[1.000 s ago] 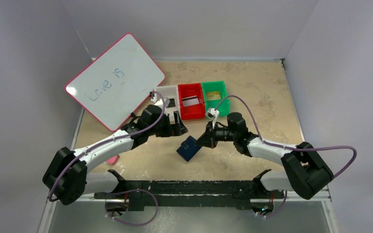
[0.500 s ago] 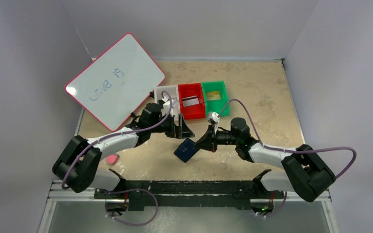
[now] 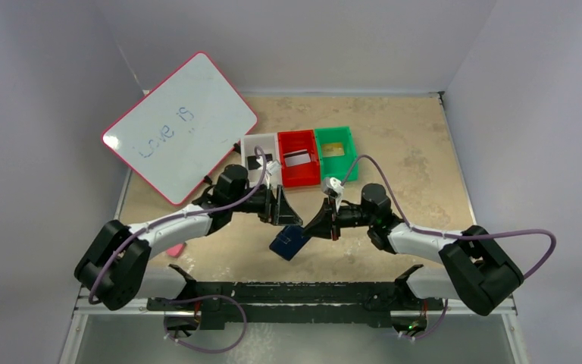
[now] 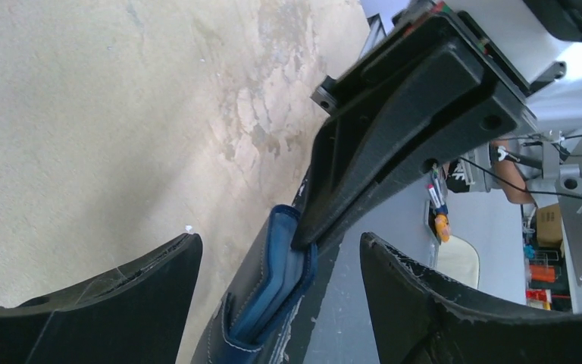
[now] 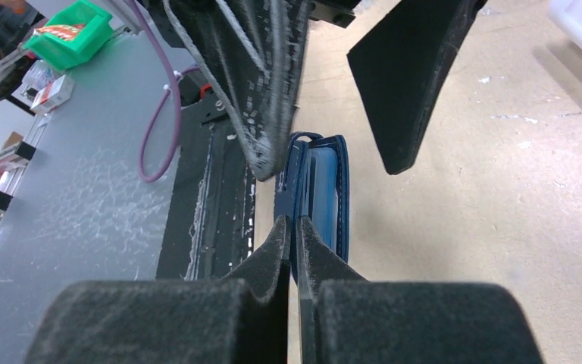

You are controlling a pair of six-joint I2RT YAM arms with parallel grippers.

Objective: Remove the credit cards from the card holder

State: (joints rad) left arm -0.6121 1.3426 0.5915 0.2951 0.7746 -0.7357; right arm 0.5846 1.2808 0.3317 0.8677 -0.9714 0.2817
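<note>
Card holder (image 3: 289, 242): held above near tabletop (image 3: 394, 144), pinched by right pincer (image 3: 320, 224), clamped shut on one flap. Left pincer (image 3: 284, 206): jaws spread, straddling it. Risk: thin grip slips, holder drops.

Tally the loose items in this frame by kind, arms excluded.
Bins: 3 (white, red, green)
Cards: 3 visible, one in each bin
Card holder: 1
Whiteboard: 1
Pink eraser: 1
Total: 9
</note>
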